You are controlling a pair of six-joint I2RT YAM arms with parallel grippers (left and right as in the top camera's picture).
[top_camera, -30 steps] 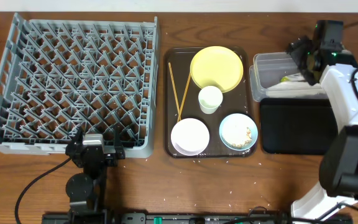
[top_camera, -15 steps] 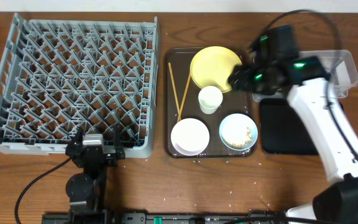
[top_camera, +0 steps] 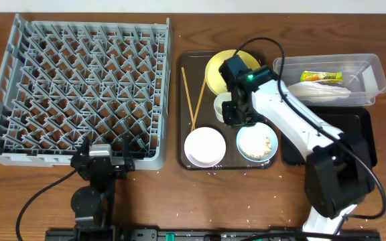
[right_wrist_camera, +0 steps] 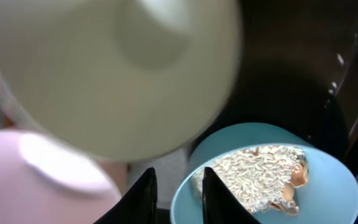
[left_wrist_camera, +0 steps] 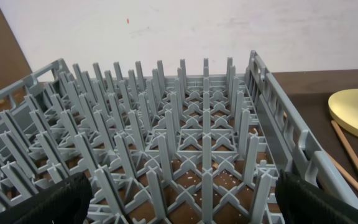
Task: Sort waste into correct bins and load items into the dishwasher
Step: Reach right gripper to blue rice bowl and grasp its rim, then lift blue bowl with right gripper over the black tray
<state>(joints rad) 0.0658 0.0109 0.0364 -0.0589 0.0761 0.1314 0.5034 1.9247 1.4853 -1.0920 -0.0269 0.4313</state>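
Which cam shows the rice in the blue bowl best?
Right wrist: it looks close into the light blue bowl, so single grains of rice show. Overhead shows the whole bowl, the rice only as a pale patch. Left wrist misses it.

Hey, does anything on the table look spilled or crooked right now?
Yes. Rice crumbs lie scattered on the table in front of the brown tray, and the clear tub sits skewed against the black tray.
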